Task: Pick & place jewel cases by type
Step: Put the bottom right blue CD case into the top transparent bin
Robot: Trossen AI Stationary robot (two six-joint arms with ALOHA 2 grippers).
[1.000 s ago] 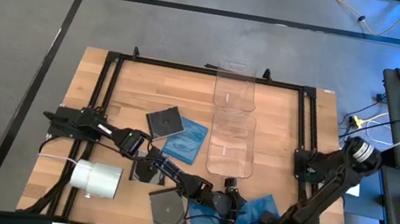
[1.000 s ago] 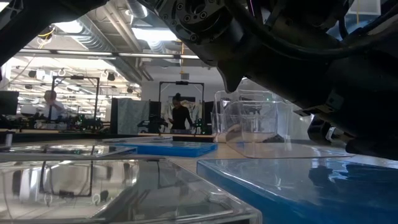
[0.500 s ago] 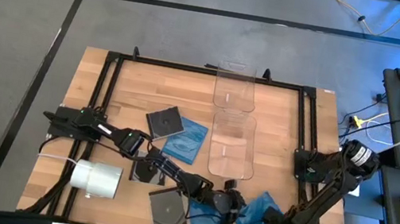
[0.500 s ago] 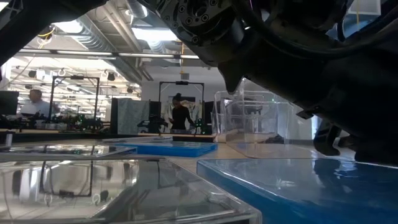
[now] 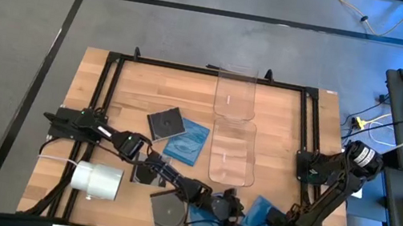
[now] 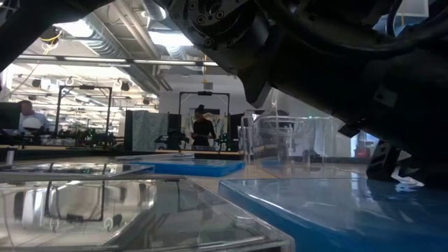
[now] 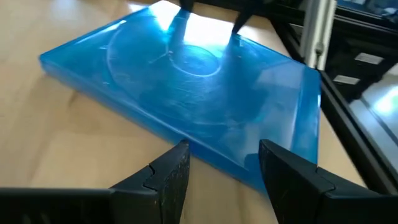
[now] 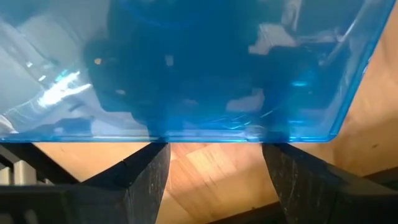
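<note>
Left gripper (image 5: 228, 209), lower centre of the high view: fingers spread, nothing held, at the edge of a blue jewel case (image 7: 186, 81) lying flat on the table (image 5: 141, 87) (lower right). Right gripper (image 5: 281, 225) just beside it, fingers spread wide, empty.

Two dark, matte-black jointed robot arms are showing chunky rounded joint housings. The left arm (image 5: 151, 172) is trailing thin cabling along its links; the right arm (image 5: 332, 186) is carrying a round silvery cap at one joint. Each is ending in two black, angular, wedge-shaped fingers (image 7: 168, 177) with bevelled edges
</note>
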